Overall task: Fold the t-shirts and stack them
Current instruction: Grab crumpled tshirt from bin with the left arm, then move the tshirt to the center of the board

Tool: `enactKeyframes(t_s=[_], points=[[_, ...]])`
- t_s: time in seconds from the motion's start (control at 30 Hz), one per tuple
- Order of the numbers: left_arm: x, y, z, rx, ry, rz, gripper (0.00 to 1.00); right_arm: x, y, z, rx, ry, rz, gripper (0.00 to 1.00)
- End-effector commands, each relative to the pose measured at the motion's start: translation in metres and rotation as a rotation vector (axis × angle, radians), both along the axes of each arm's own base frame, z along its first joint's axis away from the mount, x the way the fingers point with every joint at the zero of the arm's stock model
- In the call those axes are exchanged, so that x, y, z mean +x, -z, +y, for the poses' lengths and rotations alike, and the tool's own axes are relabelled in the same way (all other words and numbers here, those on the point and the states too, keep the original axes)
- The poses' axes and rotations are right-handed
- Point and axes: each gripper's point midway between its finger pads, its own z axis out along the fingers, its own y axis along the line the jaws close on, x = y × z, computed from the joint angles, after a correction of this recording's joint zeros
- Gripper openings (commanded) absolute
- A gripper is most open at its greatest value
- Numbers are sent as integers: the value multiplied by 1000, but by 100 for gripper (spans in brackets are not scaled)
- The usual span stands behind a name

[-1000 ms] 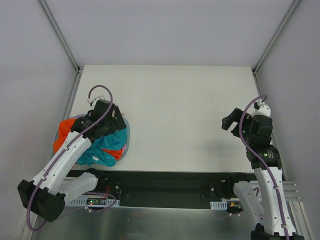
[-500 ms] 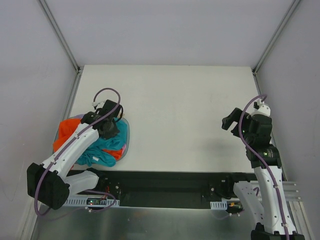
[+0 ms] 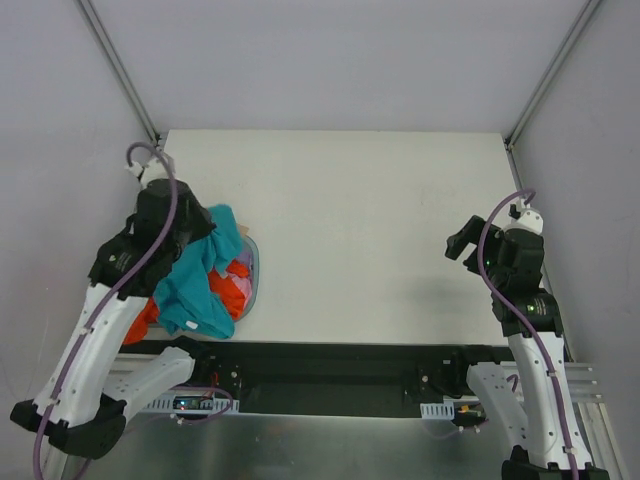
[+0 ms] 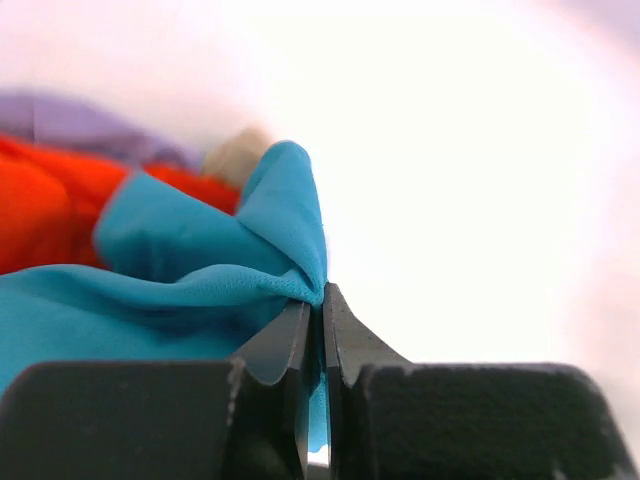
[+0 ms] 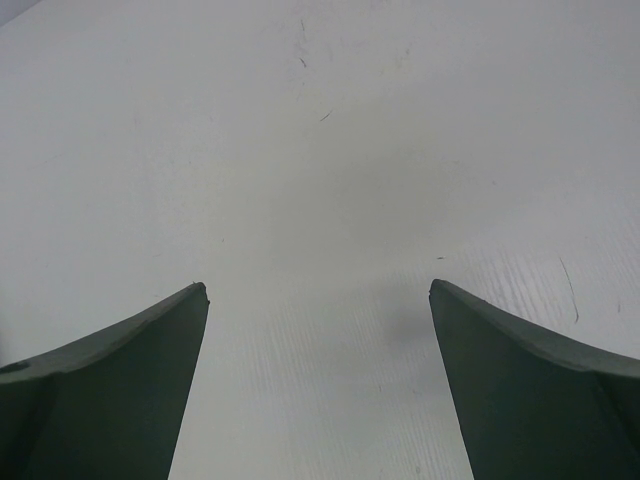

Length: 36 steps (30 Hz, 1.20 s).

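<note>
The t-shirts lie in a crumpled heap at the table's left near edge. My left gripper is shut on a fold of the teal shirt and holds it raised above the heap. From above, the teal shirt drapes down from the left gripper over the orange shirt. The orange shirt and the lavender shirt show blurred behind the teal one. My right gripper stands open over bare table at the right, and the right gripper has nothing between its fingers.
A small tan piece peeks out behind the teal fold. The white table stretches between both arms. Grey walls close in the left, right and back sides. A black rail runs along the near edge.
My left gripper has shut on the teal shirt and risen toward the back left, pulling the cloth up off the heap. The right arm has not moved.
</note>
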Motion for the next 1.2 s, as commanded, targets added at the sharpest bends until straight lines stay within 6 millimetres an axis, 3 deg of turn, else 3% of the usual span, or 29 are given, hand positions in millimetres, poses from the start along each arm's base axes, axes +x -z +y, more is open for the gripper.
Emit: enactKeyframes(t_s=[0.0,0.07,0.13,0.2,0.23,0.27,0.33,0.37,0.43,0.47,0.53,0.57,0.7,0.77,0.83,0.87,0.93,0.97,1.0,1.03,1.1,1.13,1.17], points=[[5,-119,0,-79,39,-374,0,1,-19,-6,3,46,-47,97],[10,-171,-13,-138,107,-553,0,1,-20,-8,5,59,-46,97],[14,-210,-41,-184,257,-691,0,1,-20,-10,11,79,-41,97],[24,-238,-69,-208,383,-714,0,0,-20,-12,12,92,-42,97],[18,-248,-93,-245,522,-716,0,0,-20,-13,10,98,-39,97],[27,-265,-110,-271,583,-724,0,-1,-20,-14,10,105,-42,97],[22,-276,-142,-331,763,-708,0,-4,-22,-18,1,131,-46,97],[33,-284,-157,-358,804,-699,0,-4,-23,-21,2,145,-52,97],[30,-298,-176,-392,899,-708,0,-7,-25,-25,-7,165,-67,97],[41,-287,-195,-393,938,-673,0,-8,-26,-26,-9,171,-75,97],[42,-289,-213,-398,990,-676,0,-8,-28,-28,-11,184,-93,97],[46,-276,-233,-411,1045,-632,0,-8,-28,-29,-11,189,-95,97],[58,-248,-262,-424,1105,-553,0,-6,-29,-29,-23,181,-95,97],[78,-209,-273,-408,1075,-461,0,-2,-25,-25,-31,148,-76,97],[107,-162,-276,-359,986,-365,21,2,-21,-17,-25,102,-55,97],[126,-132,-279,-331,934,-299,53,5,-16,-16,-30,91,-22,97],[146,-97,-274,-285,859,-212,68,6,-10,-16,-44,82,27,97],[148,-72,-274,-264,854,-136,99,6,-6,-17,-52,85,50,97],[148,-62,-271,-255,849,-105,99,6,-1,-20,-64,99,92,97],[149,-39,-264,-227,816,-56,99,7,2,-20,-67,101,109,97],[145,-27,-249,-189,754,-35,99,8,8,-18,-61,96,147,97],[143,3,-235,-141,697,22,99,9,7,-17,-55,91,150,97],[135,0,-222,-126,662,14,99,9,8,-16,-49,88,152,97]])
